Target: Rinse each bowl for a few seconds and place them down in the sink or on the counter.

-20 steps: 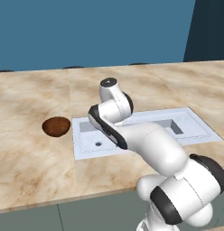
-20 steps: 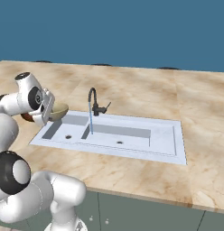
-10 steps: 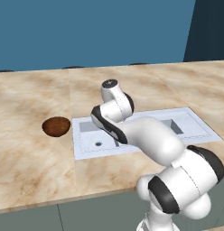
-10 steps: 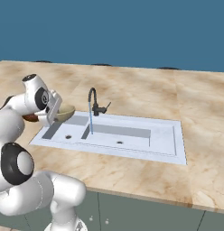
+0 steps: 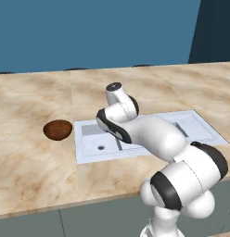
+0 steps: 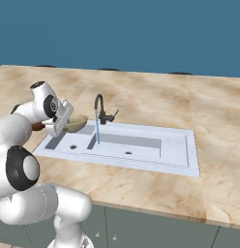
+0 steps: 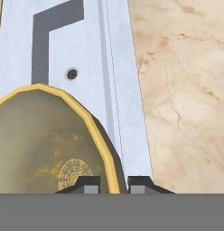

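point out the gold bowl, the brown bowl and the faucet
gold bowl [image 7: 41, 144], hand view, on its inner surface
brown bowl [image 5: 58, 129], left base view, on its middle
faucet [image 6: 98, 101], right base view, on the upper curve of its neck

Olive-gold bowl [image 7: 46, 144] cut off at left edge; arm hides sink [image 5: 89, 139] middle, perhaps faucet too.

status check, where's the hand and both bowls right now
Hand shut on rim of pale olive-gold bowl, held over white sink, left basin. Dark curved faucet running. Dark reddish-brown bowl on beige counter. Nothing in the way.
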Controlling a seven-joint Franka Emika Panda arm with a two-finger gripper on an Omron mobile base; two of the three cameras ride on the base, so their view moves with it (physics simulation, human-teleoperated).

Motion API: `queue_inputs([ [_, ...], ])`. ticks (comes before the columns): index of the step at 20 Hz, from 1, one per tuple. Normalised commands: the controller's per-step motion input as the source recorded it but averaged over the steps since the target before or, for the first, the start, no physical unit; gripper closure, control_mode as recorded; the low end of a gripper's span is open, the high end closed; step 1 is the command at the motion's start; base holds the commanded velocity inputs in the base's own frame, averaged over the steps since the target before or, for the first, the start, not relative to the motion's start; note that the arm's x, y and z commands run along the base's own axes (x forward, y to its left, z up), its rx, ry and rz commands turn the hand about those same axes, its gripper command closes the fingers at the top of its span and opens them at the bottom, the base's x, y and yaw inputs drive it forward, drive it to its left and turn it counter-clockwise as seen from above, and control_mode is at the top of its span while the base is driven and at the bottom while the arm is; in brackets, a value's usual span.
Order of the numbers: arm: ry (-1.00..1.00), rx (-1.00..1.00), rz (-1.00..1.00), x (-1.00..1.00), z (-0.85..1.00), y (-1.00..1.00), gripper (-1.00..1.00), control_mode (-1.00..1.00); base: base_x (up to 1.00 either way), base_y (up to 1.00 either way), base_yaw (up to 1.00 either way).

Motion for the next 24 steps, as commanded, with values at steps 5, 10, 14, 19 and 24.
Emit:
queue_inputs([
  [5, 0.0, 0.0, -0.07, 0.16, -0.06, -0.07, 1.0, -1.0, 0.0, 0.0, 0.0],
  [10, 0.0, 0.0, -0.05, 0.32, -0.11, 0.0, 1.0, -1.0, 0.0, 0.0, 0.0],
  [14, 0.0, -0.02, -0.03, 0.36, -0.09, -0.01, 1.0, -1.0, 0.0, 0.0, 0.0],
  [19, 0.0, -0.02, -0.03, 0.45, -0.18, 0.0, 1.0, -1.0, 0.0, 0.0, 0.0],
  [24, 0.0, -0.02, -0.02, 0.46, -0.21, 0.0, 1.0, -1.0, 0.0, 0.0, 0.0],
])
